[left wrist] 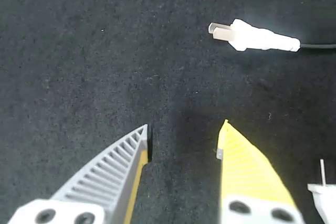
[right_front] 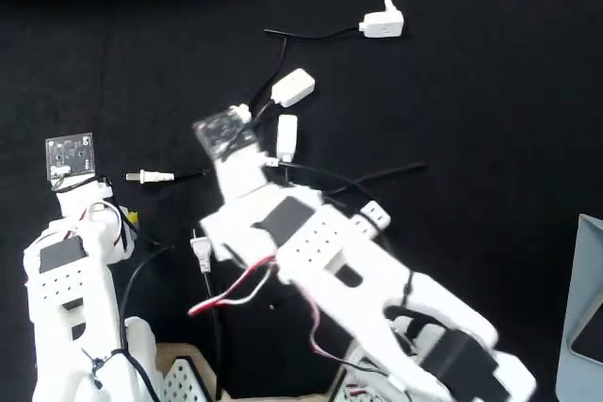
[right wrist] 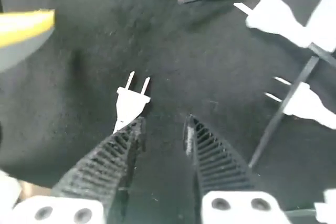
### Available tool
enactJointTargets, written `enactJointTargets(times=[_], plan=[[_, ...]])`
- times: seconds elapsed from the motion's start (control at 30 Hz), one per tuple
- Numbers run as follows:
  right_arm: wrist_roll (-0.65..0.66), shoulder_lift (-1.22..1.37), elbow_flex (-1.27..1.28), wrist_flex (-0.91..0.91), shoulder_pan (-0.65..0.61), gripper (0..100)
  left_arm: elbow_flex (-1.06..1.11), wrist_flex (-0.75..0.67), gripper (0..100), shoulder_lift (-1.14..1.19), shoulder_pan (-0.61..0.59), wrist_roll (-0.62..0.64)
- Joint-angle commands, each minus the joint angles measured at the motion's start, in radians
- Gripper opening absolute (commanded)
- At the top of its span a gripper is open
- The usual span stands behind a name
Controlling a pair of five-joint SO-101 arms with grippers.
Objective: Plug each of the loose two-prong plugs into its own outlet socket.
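left gripper (left wrist: 186, 129) partly open and empty over black table (left wrist: 79, 51), white plug (left wrist: 254, 36) near, right gripper (right wrist: 164, 124) parted and empty, second plug (right wrist: 131, 102) just beside one finger

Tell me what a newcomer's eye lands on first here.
A white two-prong plug lies right beside the open right gripper. More plugs and black cords are strewn over the black table. The open left gripper, with one yellow finger, hangs over bare cloth near another plug.
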Motion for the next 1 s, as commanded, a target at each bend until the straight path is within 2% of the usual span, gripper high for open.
enactJointTargets(times=[0.0, 0.2, 0.4, 0.6, 0.8, 0.87, 0.97], plan=[[-0.023, 0.093, -0.087, -0.044, -0.063, 13.1, -0.042, -0.018, 22, -0.020, -0.010, 0.011], [-0.092, 0.328, -0.220, -0.043, -0.123, 13.1, -0.041, -0.018, 22, -0.020, -0.004, 0.011], [-0.118, 0.453, -0.300, -0.048, -0.167, 13.1, -0.039, -0.018, 22, -0.020, -0.002, 0.011], [-0.112, 0.547, -0.300, -0.032, -0.120, 12.3, -0.038, -0.018, 22, -0.018, -0.002, 0.011], [-0.107, 0.568, -0.297, -0.009, -0.061, 2.5, -0.038, -0.018, 22, -0.018, -0.002, 0.011], [-0.107, 0.570, -0.303, 0.021, -0.064, 4.0, -0.038, -0.018, 22, -0.018, -0.002, 0.011], [-0.115, 0.567, -0.328, 0.075, -0.068, 11.6, -0.038, -0.018, 22, -0.018, -0.002, 0.011]])
